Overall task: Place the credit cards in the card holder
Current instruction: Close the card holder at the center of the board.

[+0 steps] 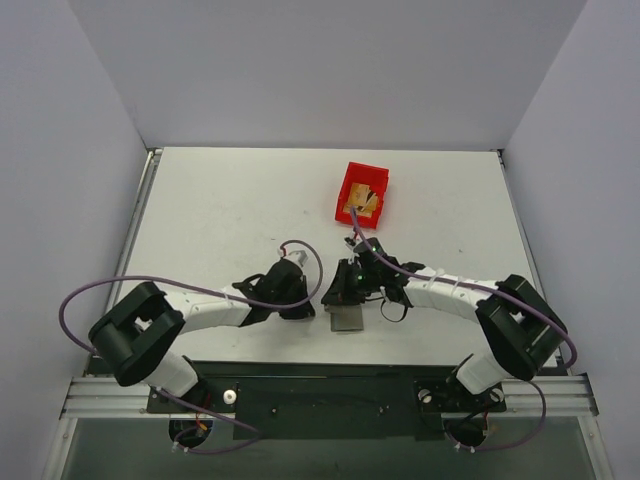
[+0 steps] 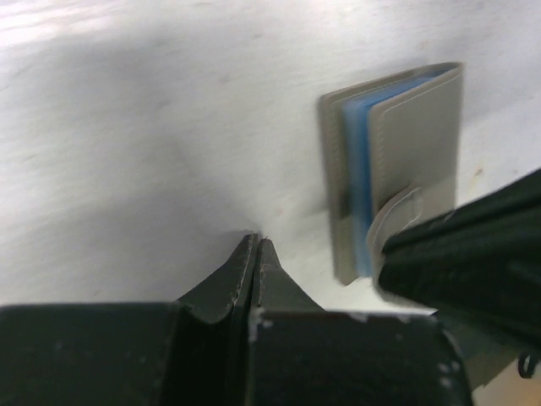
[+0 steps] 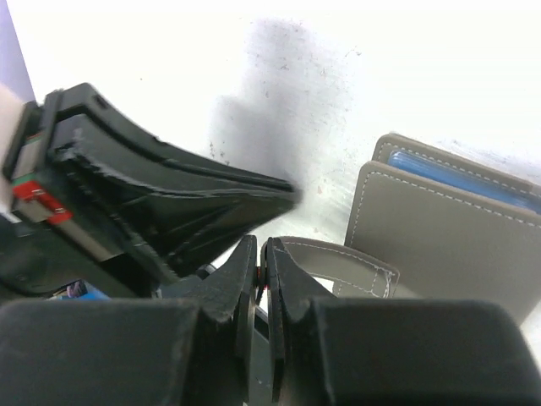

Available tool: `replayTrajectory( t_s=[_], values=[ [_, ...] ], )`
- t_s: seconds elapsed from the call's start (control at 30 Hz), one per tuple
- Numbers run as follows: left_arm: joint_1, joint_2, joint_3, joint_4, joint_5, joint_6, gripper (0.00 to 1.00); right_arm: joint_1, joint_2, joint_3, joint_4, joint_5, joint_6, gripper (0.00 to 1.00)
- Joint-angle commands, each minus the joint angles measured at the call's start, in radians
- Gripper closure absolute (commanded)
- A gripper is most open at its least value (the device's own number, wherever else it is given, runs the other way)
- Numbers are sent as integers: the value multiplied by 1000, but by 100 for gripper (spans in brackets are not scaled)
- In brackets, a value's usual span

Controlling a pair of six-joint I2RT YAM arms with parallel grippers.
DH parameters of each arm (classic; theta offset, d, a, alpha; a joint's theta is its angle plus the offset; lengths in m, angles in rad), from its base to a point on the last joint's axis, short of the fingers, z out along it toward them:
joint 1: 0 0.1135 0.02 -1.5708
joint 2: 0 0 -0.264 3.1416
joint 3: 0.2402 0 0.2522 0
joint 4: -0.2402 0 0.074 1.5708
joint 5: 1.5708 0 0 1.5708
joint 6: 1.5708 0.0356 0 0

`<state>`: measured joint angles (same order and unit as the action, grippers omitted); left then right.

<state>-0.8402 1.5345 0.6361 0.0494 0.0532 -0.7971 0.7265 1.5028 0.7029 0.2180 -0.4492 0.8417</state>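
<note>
Evidently the credit cards (image 1: pixel 370 205) are stowed: they lie in the card holder (image 1: pixel 347 318). The left gripper (image 2: pixel 256 247) is closed and empty; the right gripper (image 3: pixel 260 254) is closed at the tab (image 3: pixel 338 264), hold unconfirmed.

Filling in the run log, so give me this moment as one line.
left gripper shut, empty | right gripper shut at card holder tab | card holder lying on table | credit cards in card holder

Right gripper (image 3: pixel 262 254) fingers pinched on tab of grey card holder (image 3: pixel 448 245), left gripper (image 3: pixel 279 196) alongside, white table (image 3: pixel 338 68)
</note>
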Motion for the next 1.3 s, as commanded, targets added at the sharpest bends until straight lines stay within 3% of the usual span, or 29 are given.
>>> replayTrajectory(
  t_s=[0.0,0.33,0.37,0.47,0.6,0.67,0.97,1.13,1.27],
  values=[
    [20,-115,-79,-203,-125,-14,100,11,46,-11,75,-6,14,100],
    [41,-254,-72,-302,-200,-10,100,22,183,-6,161,-16,30,99],
    [39,-255,-73,-304,-202,-10,100,24,191,-5,162,-16,30,96],
    [41,-281,-79,-312,-225,-25,100,27,203,-3,182,-14,31,72],
    [43,-323,-96,-313,-243,-36,100,28,192,29,184,-26,22,55],
    [47,-335,-95,-321,-250,-36,100,28,183,58,169,-36,13,53],
    [49,-431,-76,-324,-274,4,100,-1,-21,141,-23,69,-102,48],
    [43,-455,-17,-264,-194,139,100,-110,-150,46,-134,168,-99,47],
    [27,-419,69,-218,-141,217,100,-151,-217,-32,-253,298,-128,54]
  ],
)
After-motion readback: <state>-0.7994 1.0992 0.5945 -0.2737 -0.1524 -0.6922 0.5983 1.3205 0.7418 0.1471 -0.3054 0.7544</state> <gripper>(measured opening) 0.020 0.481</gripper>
